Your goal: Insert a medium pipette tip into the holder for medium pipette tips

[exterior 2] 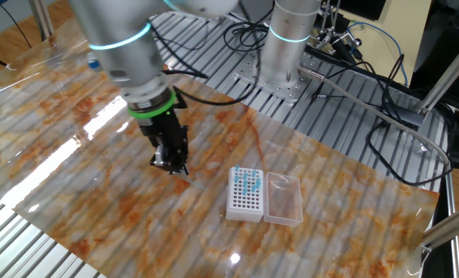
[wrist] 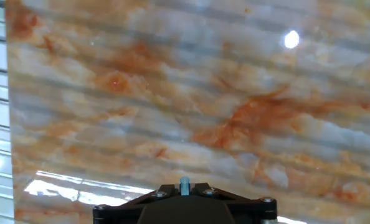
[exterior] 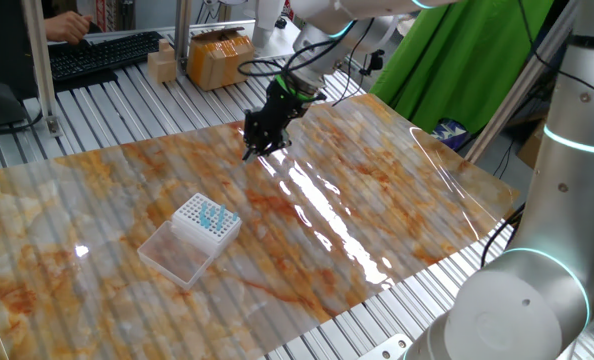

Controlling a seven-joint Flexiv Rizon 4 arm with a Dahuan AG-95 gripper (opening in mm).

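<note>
Holding the medium pipette tip [wrist: 184, 185] between nearly closed jaws, the pincer [exterior: 251, 150] hangs above the tabletop [exterior: 377, 190], pointing steeply down. In the hand view, you see only the tip's pale blue end between the fingers; its long axis appears to run along them. Note that the holder for medium pipette tips [exterior: 206, 222] stands well apart, toward the near-left in one fixed view and to the right of the pincer in the other. You likely must carry the tip across and lower it upright.

A marbled orange-and-grey mat [exterior: 307, 215] covers the slatted table [exterior: 377, 325]. At eleven o'clock sit a black keyboard [exterior: 102, 55] and what looks like a cardboard box [exterior: 217, 55].
</note>
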